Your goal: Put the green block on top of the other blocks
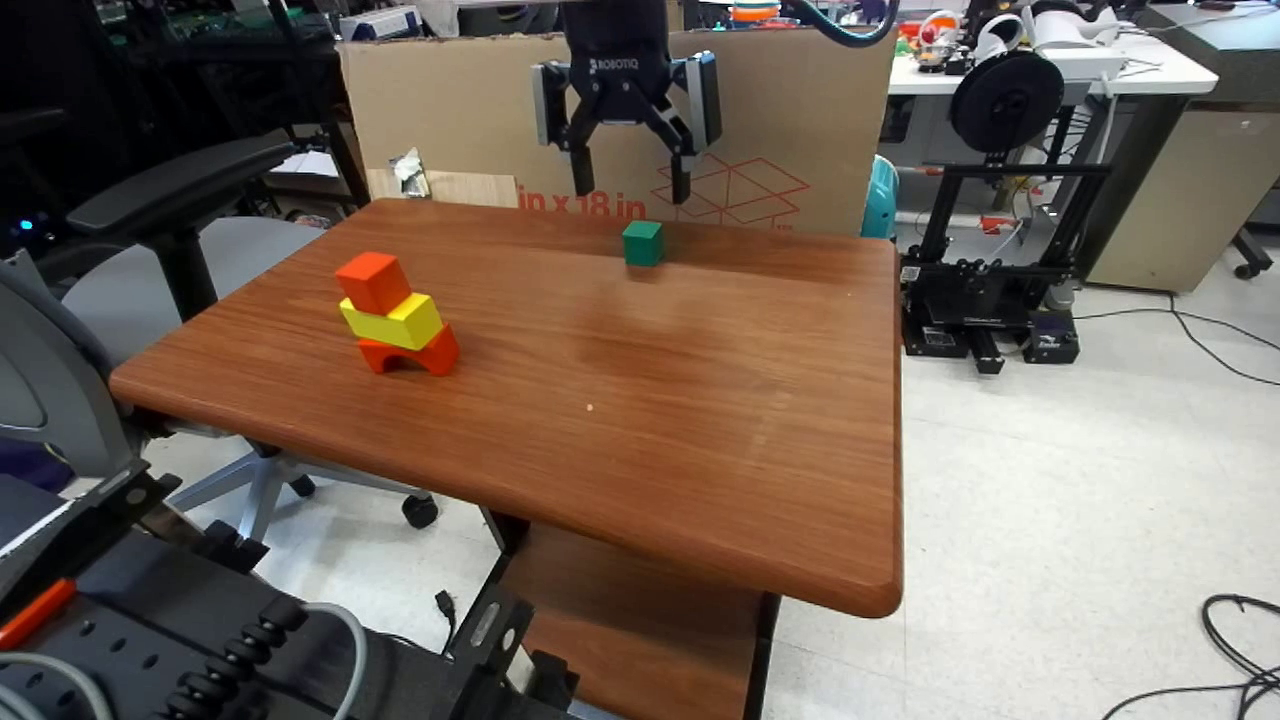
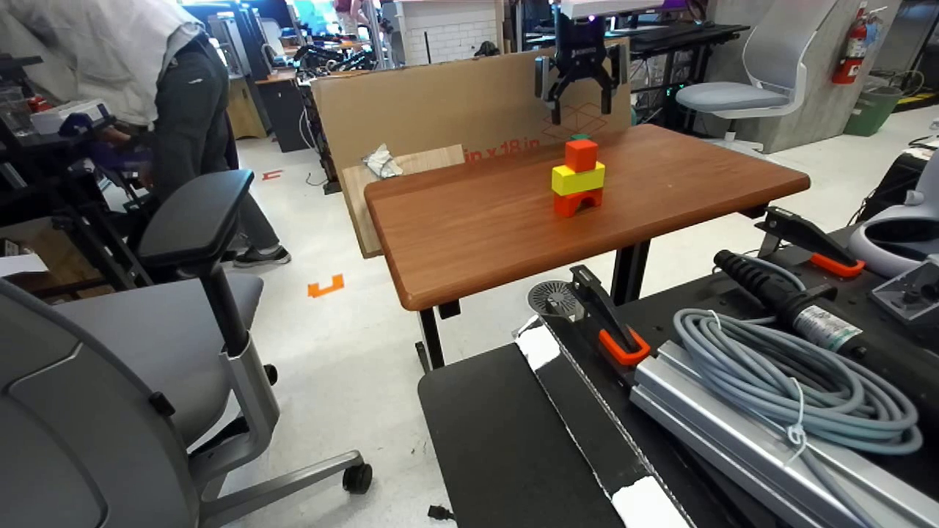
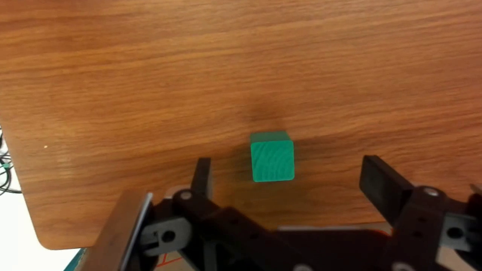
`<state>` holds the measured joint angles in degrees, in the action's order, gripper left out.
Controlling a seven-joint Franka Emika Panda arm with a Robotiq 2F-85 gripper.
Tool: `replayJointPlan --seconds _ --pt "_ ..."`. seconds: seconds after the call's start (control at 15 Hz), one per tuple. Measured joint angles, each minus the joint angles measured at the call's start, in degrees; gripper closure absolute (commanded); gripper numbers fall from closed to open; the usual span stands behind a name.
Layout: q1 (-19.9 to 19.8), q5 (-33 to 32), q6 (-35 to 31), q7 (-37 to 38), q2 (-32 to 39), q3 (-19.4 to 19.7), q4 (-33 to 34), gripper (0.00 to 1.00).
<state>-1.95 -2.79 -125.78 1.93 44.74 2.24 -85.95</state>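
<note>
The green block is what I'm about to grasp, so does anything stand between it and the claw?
Nothing visible does: the open claw hangs above the green block, and the wrist view shows the block's top face uncovered.

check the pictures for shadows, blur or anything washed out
Wrist view: soft shadows on the table either side of the green block; the hand looks slightly out of focus; the floor at lower left is washed out nearly white. In an exterior view: a diffuse dark patch on the table, probably a shadow. In both exterior views: stacked blocks reasonably sharp.
</note>
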Motion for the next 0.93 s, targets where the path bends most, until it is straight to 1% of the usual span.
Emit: replayJointPlan --seconds 0.6,0.67,0.73,0.93 --pt "0.26 -0.04 5.19 -0.54 5.29 0.05 6.86 0.00" --pt "0.31 -0.04 5.53 -0.57 5.68 0.05 7.41 0.25" --pt "0.34 -0.04 5.77 -0.60 6.09 0.05 8.01 0.26" --pt "0.46 -0.04 6.64 -1.13 7.17 -0.01 9.73 0.50"
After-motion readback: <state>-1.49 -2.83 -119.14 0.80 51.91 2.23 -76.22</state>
